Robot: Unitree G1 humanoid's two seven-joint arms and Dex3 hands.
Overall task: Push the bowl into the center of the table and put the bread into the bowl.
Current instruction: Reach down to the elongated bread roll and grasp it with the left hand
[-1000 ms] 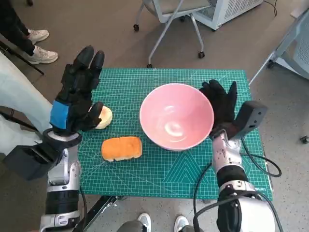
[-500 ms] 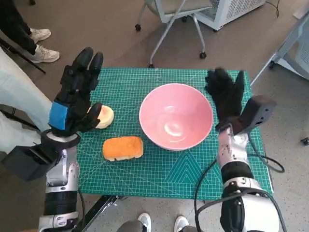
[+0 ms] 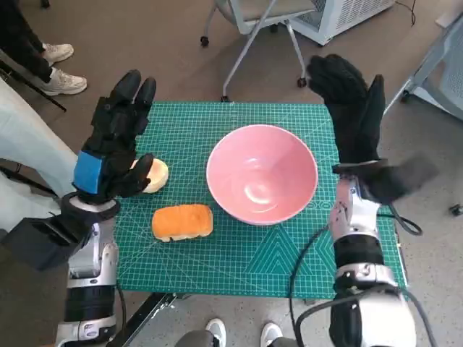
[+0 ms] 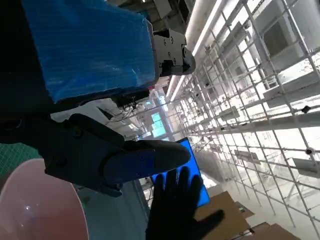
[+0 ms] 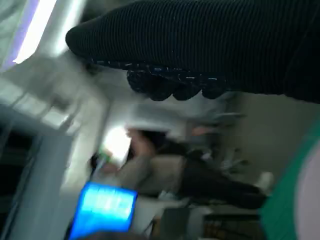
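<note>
The left hand [image 3: 116,141], fingers spread and empty, half hides a pale bun [image 3: 155,176].

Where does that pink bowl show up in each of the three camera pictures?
Head view: the bowl sits mid-table on the green mat.
Left wrist view: much of the pink bowl shows, in the lower left corner.
Right wrist view: a pale pink sliver at the lower right edge.
Shared landmark: the green mat beside it.

A green cutting mat [image 3: 239,246] with a printed grid covers the small table. Beyond its far edge stands an office chair [image 3: 255,29] on castors. At upper left, a person's white trainers [image 3: 59,69] rest on the grey-brown floor [image 3: 166,43].
</note>
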